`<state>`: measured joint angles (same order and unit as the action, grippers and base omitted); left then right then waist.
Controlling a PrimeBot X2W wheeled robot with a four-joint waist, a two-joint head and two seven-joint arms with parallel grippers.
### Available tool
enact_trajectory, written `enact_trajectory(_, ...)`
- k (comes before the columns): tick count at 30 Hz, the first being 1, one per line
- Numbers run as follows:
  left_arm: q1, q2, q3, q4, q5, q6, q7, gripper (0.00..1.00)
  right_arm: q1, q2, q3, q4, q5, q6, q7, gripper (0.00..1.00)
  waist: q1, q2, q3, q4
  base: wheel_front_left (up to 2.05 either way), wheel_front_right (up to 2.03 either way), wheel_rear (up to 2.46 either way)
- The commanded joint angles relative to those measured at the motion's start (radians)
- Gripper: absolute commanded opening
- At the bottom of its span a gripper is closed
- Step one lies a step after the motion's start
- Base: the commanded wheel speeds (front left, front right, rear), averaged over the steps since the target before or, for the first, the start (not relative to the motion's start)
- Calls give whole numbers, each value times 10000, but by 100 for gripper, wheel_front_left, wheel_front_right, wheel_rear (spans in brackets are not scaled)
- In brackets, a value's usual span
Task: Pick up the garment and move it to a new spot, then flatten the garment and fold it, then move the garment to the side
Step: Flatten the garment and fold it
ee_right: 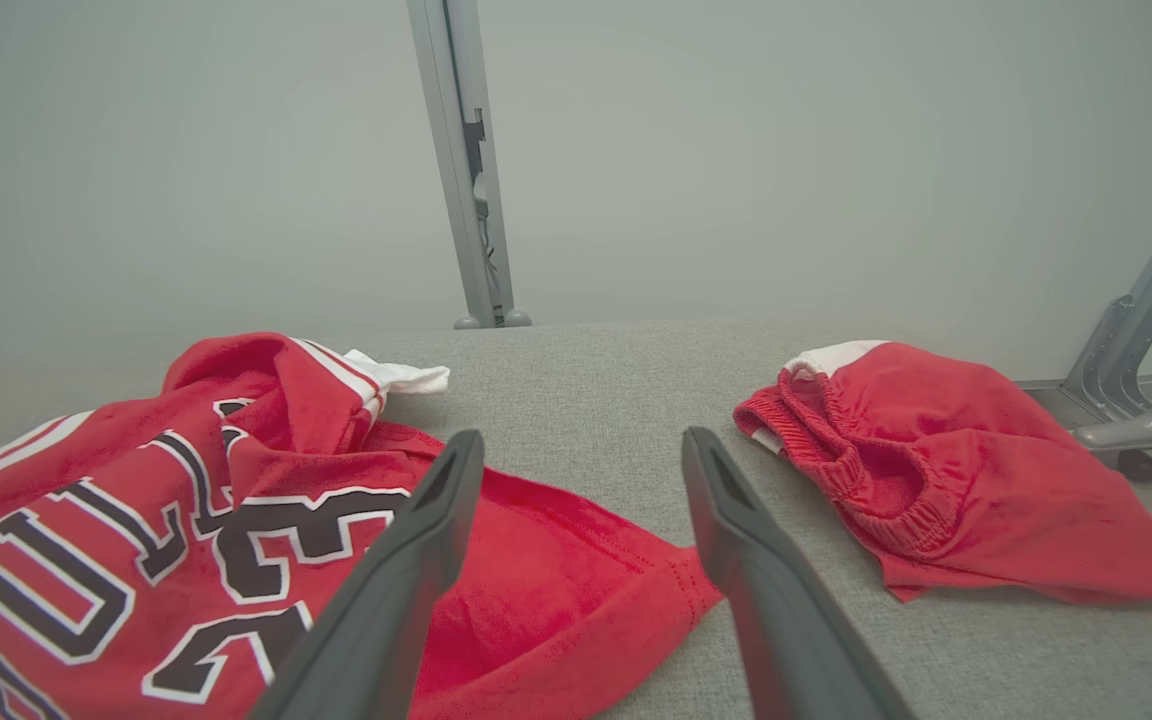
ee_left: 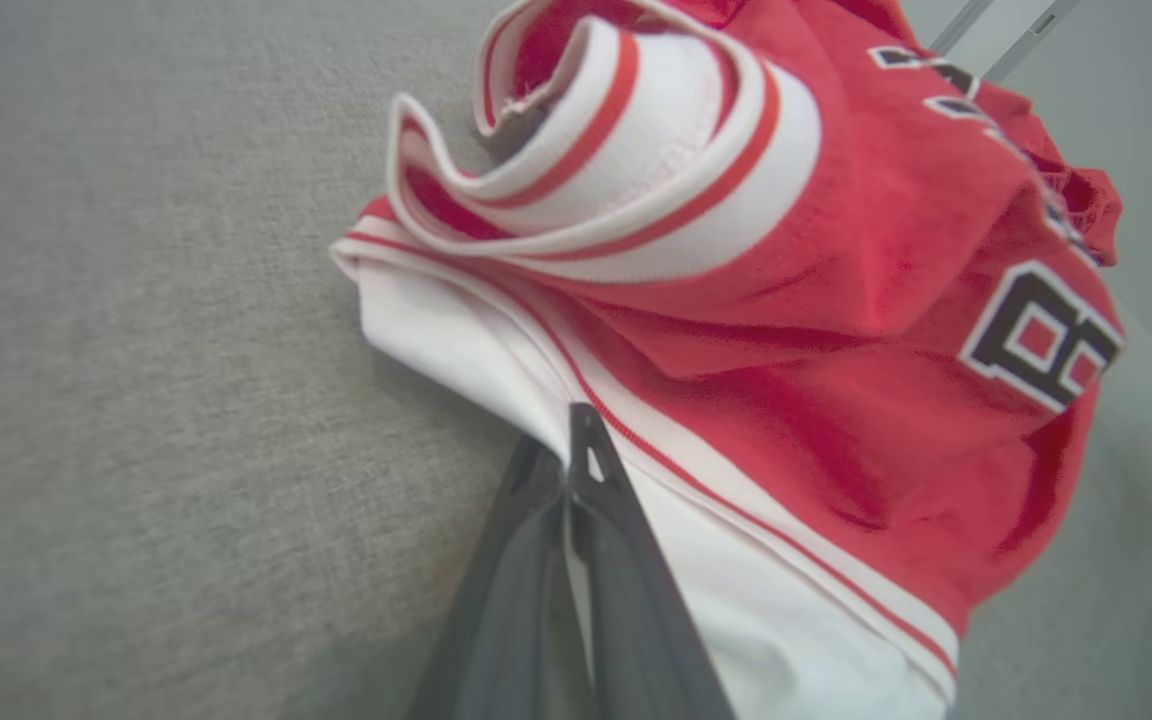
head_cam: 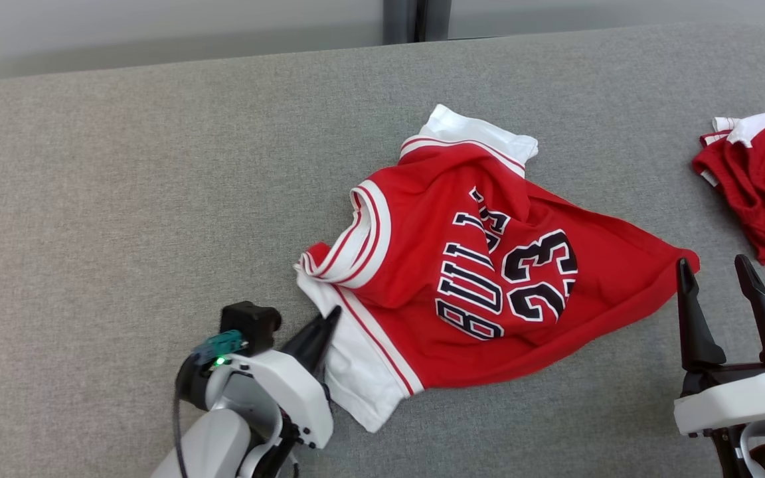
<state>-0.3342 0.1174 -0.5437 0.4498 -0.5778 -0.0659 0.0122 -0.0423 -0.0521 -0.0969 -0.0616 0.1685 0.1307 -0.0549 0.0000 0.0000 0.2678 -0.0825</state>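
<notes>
Grey woven fabric covers the counter (head_cam: 90, 199), and a red-and-white basketball jersey (head_cam: 462, 265) with black numerals lies crumpled at its middle. The left tool (head_cam: 331, 317) is pinched narrow on the jersey's white lower-left edge, with cloth between its fingers. The right tool (head_cam: 713, 265) stands wide at the jersey's red right corner, holding nothing. Bunched red shorts (head_cam: 764, 192) with an elastic waist lie apart, farther right.

White arm shells (head_cam: 289, 392), dark fingers (head_cam: 692, 312), green connector (head_cam: 223, 345)
</notes>
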Motion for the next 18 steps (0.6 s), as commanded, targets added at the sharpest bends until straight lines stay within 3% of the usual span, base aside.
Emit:
enact_trajectory(1, 156, 183, 208, -171, -79, 183, -189, 0, -45, -12, -95, 4, 35, 2, -90, 100, 0, 0, -22, 39, 0, 0, 0)
enact_trajectory(13, 1833, 1472, 1533, -2495, -325, 1581, -609, 0, 68, -14, -524, -96, 28, 2, 29, 100, 0, 0, -119, 805, 0, 0, 0)
enact_trajectory(18, 2159, 1943, 1950, -3276, -311, 1955, -539, 0, -21, -11, -694, -137, -5, 2, 90, 100, 0, 0, -125, 1070, 0, 0, 0)
